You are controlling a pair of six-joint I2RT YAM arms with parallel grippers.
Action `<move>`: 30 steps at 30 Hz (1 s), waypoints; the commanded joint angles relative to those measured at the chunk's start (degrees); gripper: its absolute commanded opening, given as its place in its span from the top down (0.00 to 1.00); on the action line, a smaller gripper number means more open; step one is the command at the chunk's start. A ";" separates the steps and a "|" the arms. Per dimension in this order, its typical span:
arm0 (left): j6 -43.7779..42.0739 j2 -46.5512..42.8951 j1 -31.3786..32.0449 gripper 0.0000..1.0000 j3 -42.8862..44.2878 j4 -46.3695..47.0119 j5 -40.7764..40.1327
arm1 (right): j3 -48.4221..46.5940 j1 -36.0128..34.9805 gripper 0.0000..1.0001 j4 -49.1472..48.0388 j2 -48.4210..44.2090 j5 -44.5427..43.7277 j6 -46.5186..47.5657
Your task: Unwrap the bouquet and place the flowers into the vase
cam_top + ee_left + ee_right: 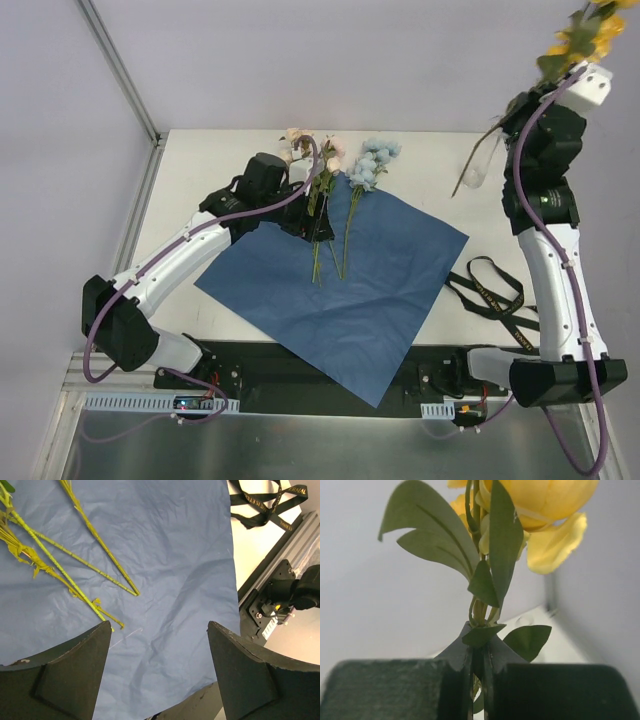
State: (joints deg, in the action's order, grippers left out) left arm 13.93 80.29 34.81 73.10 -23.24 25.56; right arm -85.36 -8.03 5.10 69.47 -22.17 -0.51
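The bouquet lies unwrapped, its blue paper [340, 275] spread flat on the table. Pink and cream flowers [325, 160] and pale-blue flowers [375, 160] rest on the paper's far corner, stems [75, 560] pointing toward me. My left gripper [308, 222] [159, 625] hovers open over the paper beside the stem ends, holding nothing. My right gripper [572, 62] [479, 645] is raised high at the far right, shut on the stem of the yellow flowers [582, 35] [540, 500]. Their stem hangs down toward the clear glass vase [480, 165].
The black ribbon [495, 295] [270, 502] lies loose on the table right of the paper, near the right arm. The right arm's base [290, 595] and the rail sit at the near table edge. A metal frame post [120, 70] runs along the left.
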 commanded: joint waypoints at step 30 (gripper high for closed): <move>-4.27 5.93 -5.45 0.24 -0.68 2.24 5.11 | -23.54 14.62 0.99 -41.84 34.24 7.58 14.93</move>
State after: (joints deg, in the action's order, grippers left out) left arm 9.74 85.38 29.82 72.23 -22.79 28.36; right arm -106.41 6.02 -30.39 103.68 -16.86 15.64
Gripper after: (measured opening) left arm 0.765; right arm 0.041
